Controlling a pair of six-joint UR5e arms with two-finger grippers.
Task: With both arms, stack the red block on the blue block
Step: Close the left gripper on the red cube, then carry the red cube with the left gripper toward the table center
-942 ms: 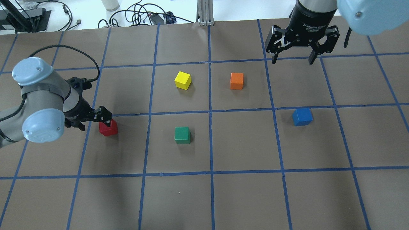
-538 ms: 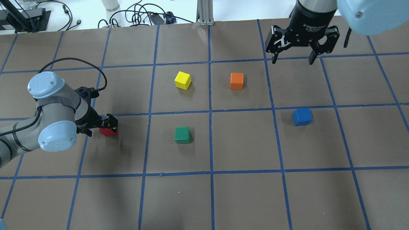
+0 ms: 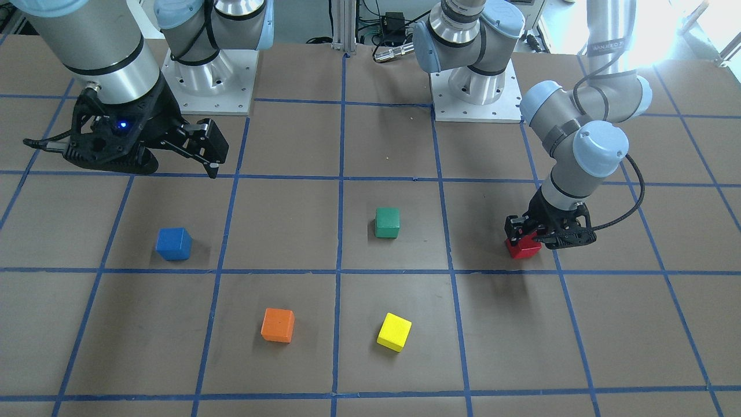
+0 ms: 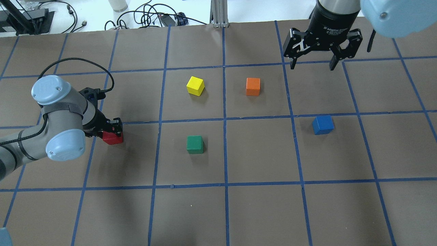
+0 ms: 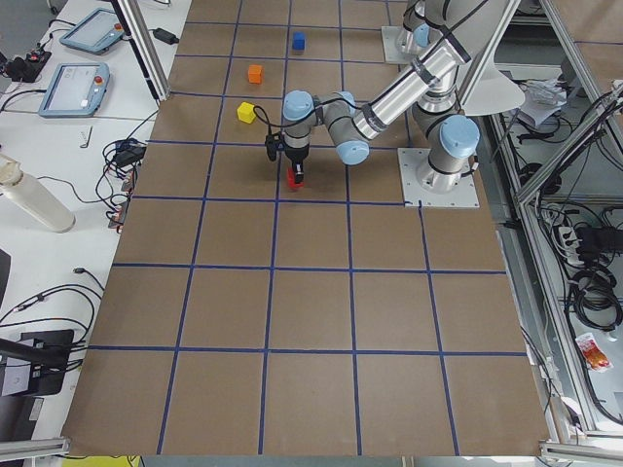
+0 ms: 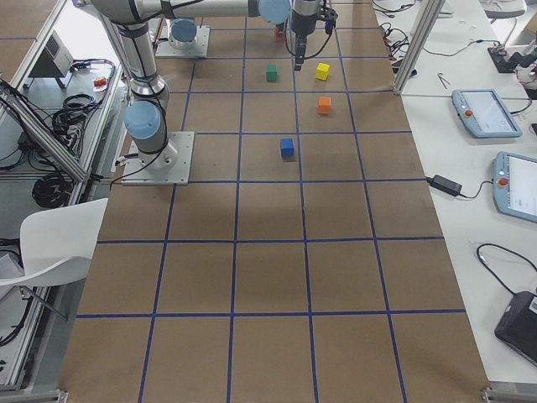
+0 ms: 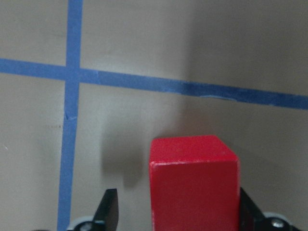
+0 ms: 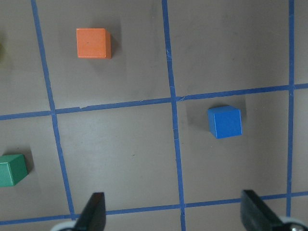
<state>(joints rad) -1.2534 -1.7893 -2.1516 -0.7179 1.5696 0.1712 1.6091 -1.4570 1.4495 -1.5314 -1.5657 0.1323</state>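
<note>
Cubes on the brown table [image 4: 259,212], counted: five, one of each colour. Red block [image 4: 112,138] at the robot's left side, sitting on the table in a square of the blue tape grid [image 4: 224,153], close to a line crossing. Straddled from above by the left gripper [image 3: 525,236]; jaws apart, not clamped. In the wrist view, one finger [image 7: 248,214] right against the block's side, the other finger [image 7: 108,209] standing off with a strip of table showing between.

Blue block [image 4: 323,125] well apart on the robot's right side, alone in its own square, top face bare. Between the two, in the same row of squares: green cube [image 4: 195,144], nearer the red one. In the next row, farther from the robot: yellow cube [image 4: 195,85], turned at an angle to the grid, and orange cube [image 4: 253,86], on either side of the centre line.

Hanging over the far right part of the table: right gripper [image 4: 312,65], jaws spread wide, holding nothing, beyond the blue block and apart from it. Two arms, two grippers. Past the table's far edge: cables [image 4: 146,17] on a white surface.
</note>
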